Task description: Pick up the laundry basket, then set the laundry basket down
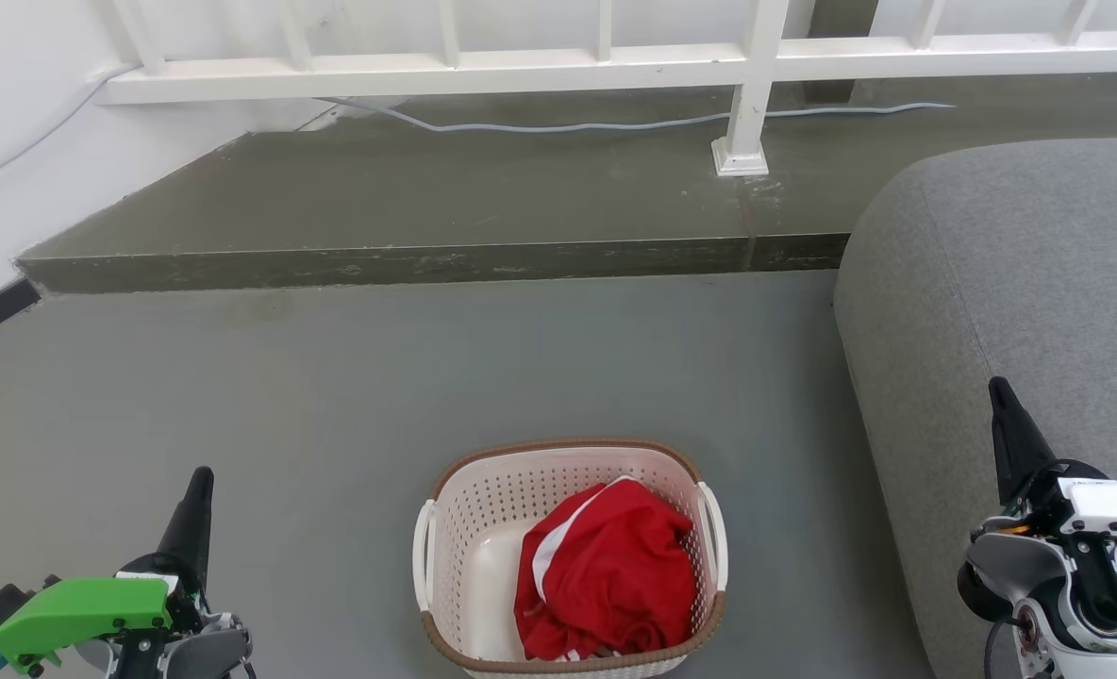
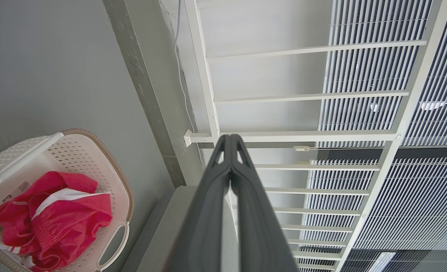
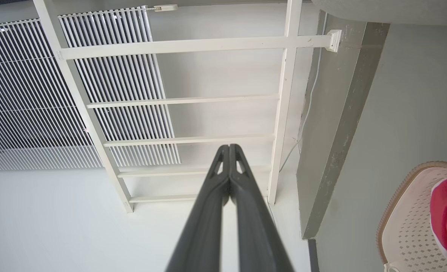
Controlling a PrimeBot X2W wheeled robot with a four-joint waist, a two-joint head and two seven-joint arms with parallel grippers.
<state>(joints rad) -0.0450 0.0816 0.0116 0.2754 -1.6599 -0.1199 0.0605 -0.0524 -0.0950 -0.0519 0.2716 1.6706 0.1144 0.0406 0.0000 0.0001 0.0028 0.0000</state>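
Grey sofa [image 1: 1021, 283] at right. Laundry basket [image 1: 502, 500] stands upright on the floor [image 1: 332, 377] just beside the sofa, with a red garment [image 1: 606, 566] heaped toward its right. Left pincer [image 1: 198, 490] and right pincer [image 1: 1007, 415] are each pressed together, holding nothing, flanking the basket, well apart. This fits pre-lift or already set down. If lifting: probably take both side handles [image 1: 421, 556] evenly, since the load sits off-centre.

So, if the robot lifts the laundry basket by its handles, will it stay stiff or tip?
The laundry basket looks like rigid perforated plastic, so it should probably keep its shape. It seems light, holding a red garment. That garment lies toward the robot's right, so the basket may tilt slightly.
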